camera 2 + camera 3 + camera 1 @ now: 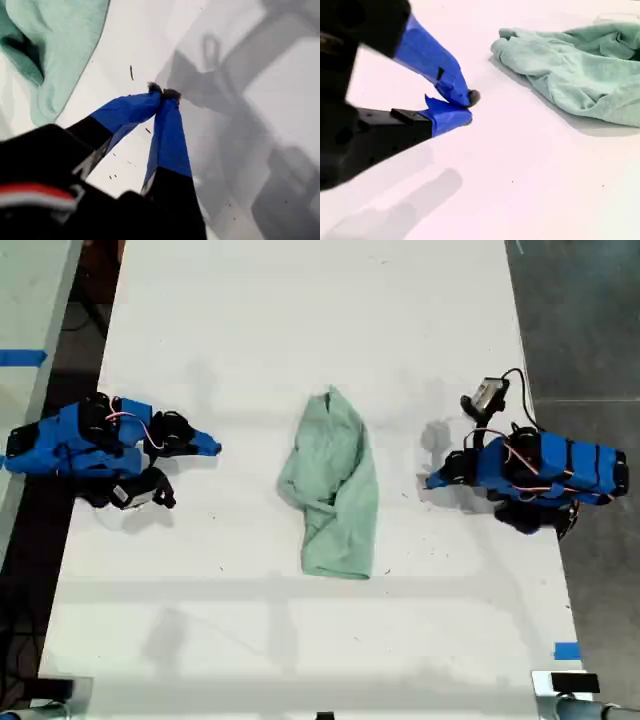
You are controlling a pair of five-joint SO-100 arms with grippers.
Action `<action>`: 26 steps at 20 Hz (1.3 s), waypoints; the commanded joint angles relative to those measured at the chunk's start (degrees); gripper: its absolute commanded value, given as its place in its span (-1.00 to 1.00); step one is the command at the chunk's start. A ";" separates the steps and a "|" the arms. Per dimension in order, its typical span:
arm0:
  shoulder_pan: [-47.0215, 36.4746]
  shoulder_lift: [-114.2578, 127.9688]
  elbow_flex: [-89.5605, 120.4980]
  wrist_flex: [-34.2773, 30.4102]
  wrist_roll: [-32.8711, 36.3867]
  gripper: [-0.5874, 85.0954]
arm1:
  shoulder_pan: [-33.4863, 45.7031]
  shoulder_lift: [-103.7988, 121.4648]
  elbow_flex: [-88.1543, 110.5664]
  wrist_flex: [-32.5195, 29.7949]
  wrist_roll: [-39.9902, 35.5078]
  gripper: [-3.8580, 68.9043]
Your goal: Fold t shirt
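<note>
Lying bunched in a loose heap near the middle of the white desk (250, 320), the t shirt (333, 485) is crumpled and uneven, apart from both arms. My first hand (164, 93) has its blue fingers pressed together at the tips, holding nothing, just above bare desk with the shirt's edge nearby. My second hand (469, 107) is likewise closed and empty, the shirt a little way off. In the exterior view one arm sits toward the left edge, the other toward the right.
</note>
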 commanded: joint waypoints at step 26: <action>8.70 -5.62 -11.34 -1.93 -4.83 -0.99 | -2.02 -2.90 -6.06 0.53 1.76 -0.87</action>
